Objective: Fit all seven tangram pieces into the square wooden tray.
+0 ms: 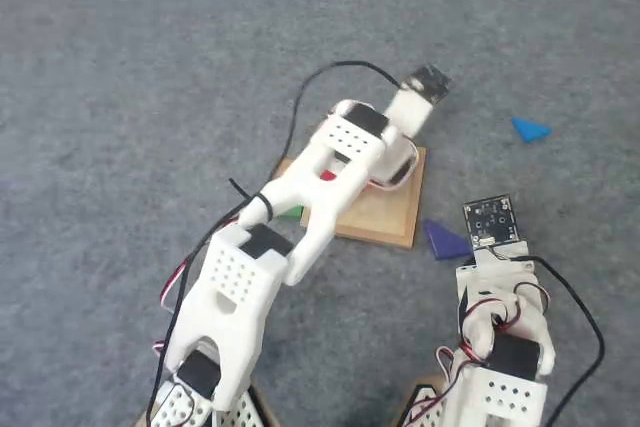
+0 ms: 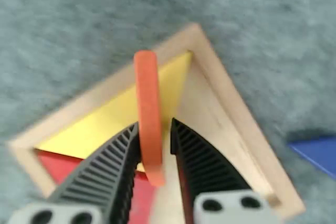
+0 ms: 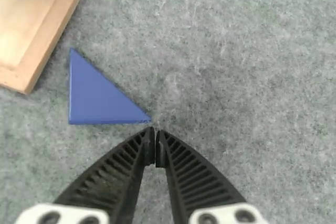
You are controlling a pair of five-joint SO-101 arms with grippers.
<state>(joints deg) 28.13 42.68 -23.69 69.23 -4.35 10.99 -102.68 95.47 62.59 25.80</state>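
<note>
Left gripper [image 2: 155,125] is clenching a thin orange piece [image 2: 147,95] edge-on over the square wooden tray [image 2: 227,100]. Released like this, it's risking tipping onto the yellow triangle [image 2: 105,124].

Nothing legible: no text, label, number or sign can be read on the wooden tray [image 1: 385,219], the tangram pieces [image 3: 94,98] or the wrist circuit board [image 1: 490,219].

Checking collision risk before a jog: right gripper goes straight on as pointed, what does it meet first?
Probably the near corner of the dark blue triangle, just ahead of the shut right gripper; depth is unclear, so it may touch the grey carpet beside it instead.
</note>
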